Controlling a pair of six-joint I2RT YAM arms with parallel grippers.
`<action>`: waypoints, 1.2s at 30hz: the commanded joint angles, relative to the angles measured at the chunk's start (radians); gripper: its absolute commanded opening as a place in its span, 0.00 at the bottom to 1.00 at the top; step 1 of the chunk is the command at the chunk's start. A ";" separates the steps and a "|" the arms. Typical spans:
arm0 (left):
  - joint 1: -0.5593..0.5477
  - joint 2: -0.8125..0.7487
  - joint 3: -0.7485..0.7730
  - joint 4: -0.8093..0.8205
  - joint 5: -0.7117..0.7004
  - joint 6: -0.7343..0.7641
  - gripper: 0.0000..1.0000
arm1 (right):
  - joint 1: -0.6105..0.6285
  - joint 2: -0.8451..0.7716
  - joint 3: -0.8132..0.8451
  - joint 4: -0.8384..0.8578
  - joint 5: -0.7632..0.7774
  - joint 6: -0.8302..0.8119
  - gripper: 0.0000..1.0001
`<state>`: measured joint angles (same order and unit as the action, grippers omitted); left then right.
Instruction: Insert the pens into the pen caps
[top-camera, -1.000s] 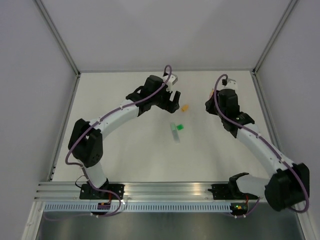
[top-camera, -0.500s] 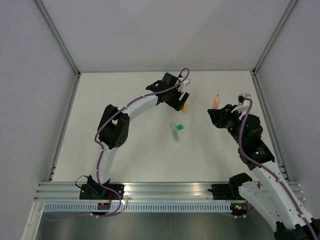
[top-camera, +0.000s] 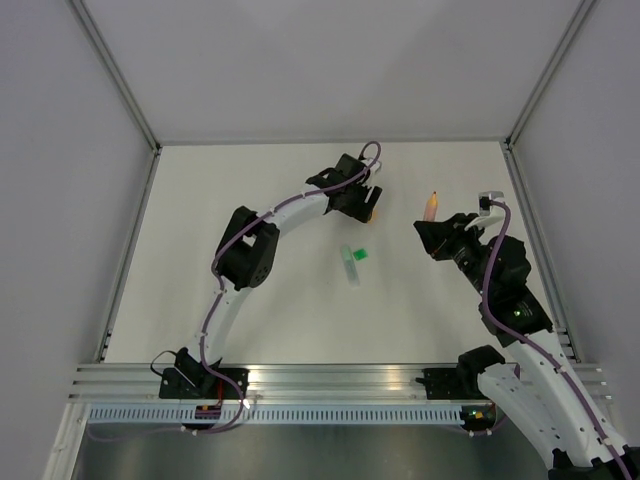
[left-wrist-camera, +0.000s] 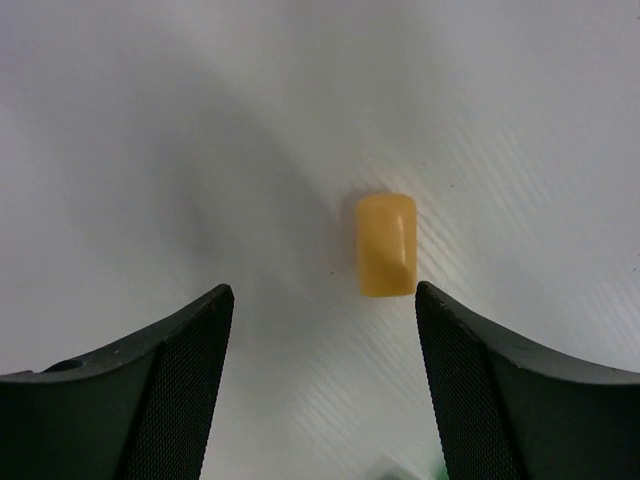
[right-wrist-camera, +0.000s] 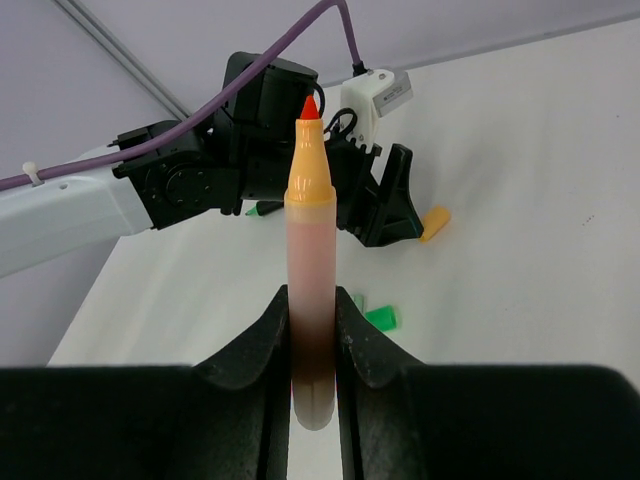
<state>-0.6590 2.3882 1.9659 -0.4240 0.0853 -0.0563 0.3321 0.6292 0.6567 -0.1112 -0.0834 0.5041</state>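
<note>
Left gripper (left-wrist-camera: 322, 330), jaws open, hung over the tiny orange cap (left-wrist-camera: 386, 245): probably light, stiff and slippery, best pinched across its long sides. Right gripper (right-wrist-camera: 312, 320) jaws clamped the orange pen (right-wrist-camera: 310, 230).

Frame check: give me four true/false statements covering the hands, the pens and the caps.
The right hand grips the orange pen, which has a bare tip. True.
That pen is already capped. False: the orange cap lies on the table.
The other hand is shut on a cap. False: the left hand is open, with the orange cap just beyond its fingertips.
A pale pen lies on the table beside a green cap. True.
</note>
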 joint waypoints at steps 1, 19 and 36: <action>-0.024 0.025 0.074 0.041 -0.042 -0.045 0.78 | 0.001 -0.011 0.000 0.041 -0.021 -0.004 0.00; -0.073 0.100 0.148 -0.028 -0.157 -0.051 0.68 | 0.001 -0.056 0.003 0.022 -0.019 -0.007 0.00; -0.108 0.160 0.228 -0.094 -0.217 -0.002 0.52 | 0.001 -0.082 0.003 0.013 -0.019 -0.007 0.00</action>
<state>-0.7658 2.5137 2.1490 -0.4850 -0.1043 -0.0700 0.3321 0.5625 0.6563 -0.1158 -0.0925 0.5014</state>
